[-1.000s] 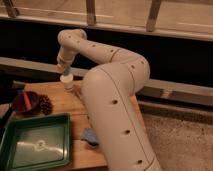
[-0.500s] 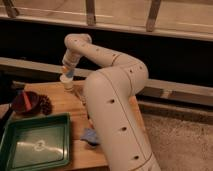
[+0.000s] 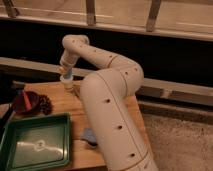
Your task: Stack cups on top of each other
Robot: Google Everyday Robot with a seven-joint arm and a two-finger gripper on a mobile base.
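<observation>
My gripper (image 3: 66,75) points down over the far edge of the wooden table (image 3: 57,97), at the end of the white arm. It is shut on the small blue-grey cup (image 3: 66,78), which shows at its fingertips. Directly under that stands the white tapered cup (image 3: 68,86), upright on the table. The blue-grey cup sits at the white cup's mouth; I cannot tell whether they touch.
A reddish-brown bowl (image 3: 26,101) and a dark knobbly object (image 3: 46,104) lie at the left. A green tray (image 3: 37,145) fills the near left. A flat blue piece (image 3: 90,136) lies beside my bulky arm (image 3: 117,120), which covers the table's right side.
The gripper has come down a little and shifted slightly right, bringing the blue-grey cup closer to the white cup. The bowl and the tray stay put.
</observation>
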